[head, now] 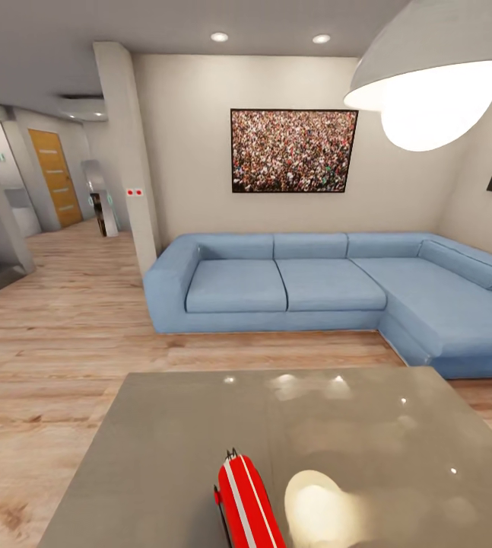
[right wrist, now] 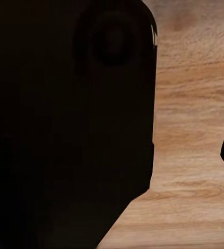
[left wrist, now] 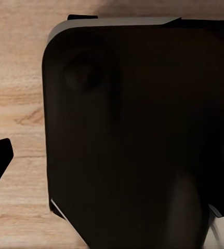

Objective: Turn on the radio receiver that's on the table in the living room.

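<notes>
Lying at the table's (head: 162,457) near edge, the radio (head: 247,504) is looking light, rigid, slick, best pressed from above; finger state I cannot tell.

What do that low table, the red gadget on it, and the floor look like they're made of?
The table looks like polished stone or lacquered board: its grey-taupe top mirrors the lamp and ceiling lights. The radio receiver seems to be glossy red plastic with a white-silver stripe, though I can't be sure. The floor looks like light wood planks, with visible grain and seams.
</notes>
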Robot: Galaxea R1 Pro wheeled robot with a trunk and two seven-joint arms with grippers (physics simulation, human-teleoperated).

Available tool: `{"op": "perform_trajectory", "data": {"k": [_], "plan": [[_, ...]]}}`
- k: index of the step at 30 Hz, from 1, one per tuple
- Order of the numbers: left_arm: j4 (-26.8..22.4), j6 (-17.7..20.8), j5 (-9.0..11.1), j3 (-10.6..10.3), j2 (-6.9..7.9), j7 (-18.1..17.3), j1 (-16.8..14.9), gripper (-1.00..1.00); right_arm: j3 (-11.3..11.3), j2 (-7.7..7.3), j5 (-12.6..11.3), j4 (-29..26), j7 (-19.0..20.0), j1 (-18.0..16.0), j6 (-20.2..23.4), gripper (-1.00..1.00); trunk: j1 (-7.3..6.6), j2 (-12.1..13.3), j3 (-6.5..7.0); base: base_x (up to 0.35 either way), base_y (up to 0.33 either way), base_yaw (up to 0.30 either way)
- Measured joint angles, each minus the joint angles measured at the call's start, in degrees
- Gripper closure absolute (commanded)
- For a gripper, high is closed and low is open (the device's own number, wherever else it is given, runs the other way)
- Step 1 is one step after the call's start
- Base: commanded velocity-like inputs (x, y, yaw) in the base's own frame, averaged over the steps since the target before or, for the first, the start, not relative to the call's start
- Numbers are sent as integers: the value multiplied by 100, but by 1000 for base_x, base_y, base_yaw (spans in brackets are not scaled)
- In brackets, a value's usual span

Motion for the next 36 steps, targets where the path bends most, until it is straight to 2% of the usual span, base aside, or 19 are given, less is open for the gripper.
{"op": "perform_trajectory", "data": {"k": [17,25,27,36], "plan": [[-6,0,0,-3,8,0,0,-100,3,3,-3,0,-9,0,9,-100,-373,682,303,0,0,0],[-7,-4,0,-4,7,0,0,-100,47,-14,46,0,-9,0,2,-100,-549,1003,391,0,0,0],[-6,-6,0,-2,6,0,0,-100,47,-16,47,0,-9,0,3,-100,-593,1083,408,0,0,0],[-8,-21,0,2,5,8,0,-100,33,-27,39,0,-9,0,11,-100,-594,1084,325,0,0,0]]}}
